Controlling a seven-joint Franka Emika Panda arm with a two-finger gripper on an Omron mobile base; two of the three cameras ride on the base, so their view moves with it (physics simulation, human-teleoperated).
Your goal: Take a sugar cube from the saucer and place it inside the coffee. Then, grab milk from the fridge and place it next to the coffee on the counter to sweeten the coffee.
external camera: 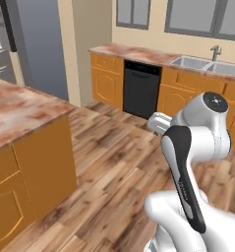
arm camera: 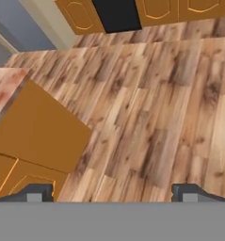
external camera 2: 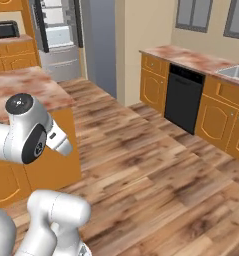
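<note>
Sugar cube, saucer, coffee and milk are all things we are failing to find from where we are standing, so we are judging the task to be barely begun: nothing is showing us a cube in the cup or a carton set beside it. We are looking across a wide wooden floor point(external camera 2: 156, 165) in the middle of the kitchen. In the hand view the gripper point(arm camera: 114, 193) is pointing down at those planks, its jaws standing as wide apart as they go and holding nothing at all. The fridge point(external camera 2: 58, 35) is standing at the far left of the right base view, and its pale shelves are showing, so we are taking its door to be open, though we are seeing no carton clearly inside. A pinkish marble bench point(external camera: 20, 108) over orange cabinets is sitting just to our left, and its visible top is carrying none of the task's things. Another bench point(external camera: 138, 53) is running along the far wall, with a black dishwasher point(external camera: 141, 88) under it and a steel sink point(external camera: 207, 64) to its right. We are reckoning both halves of the job are still ahead. No brand, label or readable writing is showing anywhere in these views.
</note>
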